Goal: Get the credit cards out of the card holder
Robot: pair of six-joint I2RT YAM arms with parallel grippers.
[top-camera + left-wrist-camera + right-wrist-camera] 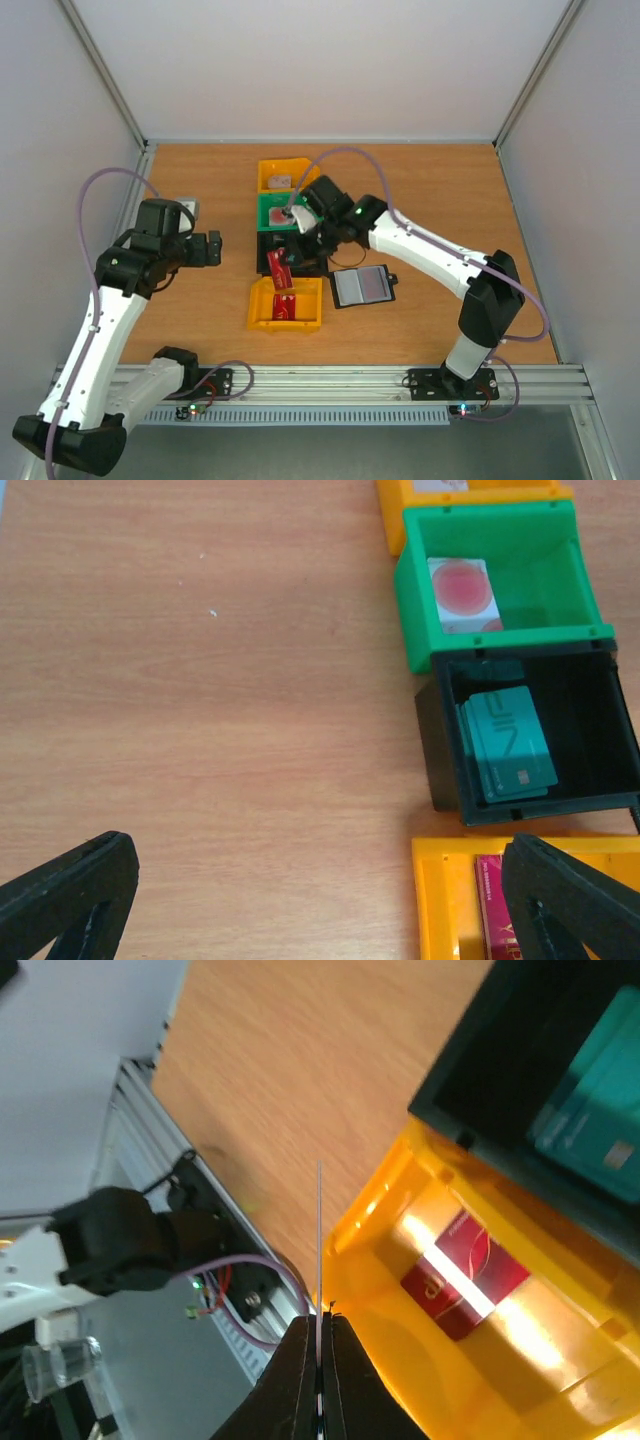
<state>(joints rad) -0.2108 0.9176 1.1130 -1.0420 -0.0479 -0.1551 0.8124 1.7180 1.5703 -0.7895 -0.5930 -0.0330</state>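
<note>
Wooden table [200, 190]: card holder [362, 287] lies open, right of yellow bin [256, 306]. Right gripper [319, 1328] clenched on red credit card [279, 266] above bin. Left gripper [318, 848] released, empty. Card likely light, stiff, slick: pinch flat faces near edge.

There were two yellow bins [256, 306], one green bin [500, 648], one black bin [436, 745], two red cards [280, 264] and one holder [362, 287].

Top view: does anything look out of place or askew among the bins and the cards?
Nothing is spilled or damaged. One red card stands out: the right gripper holds it by an edge, tilted, over the edge of the near yellow bin, not lying flat inside.
</note>
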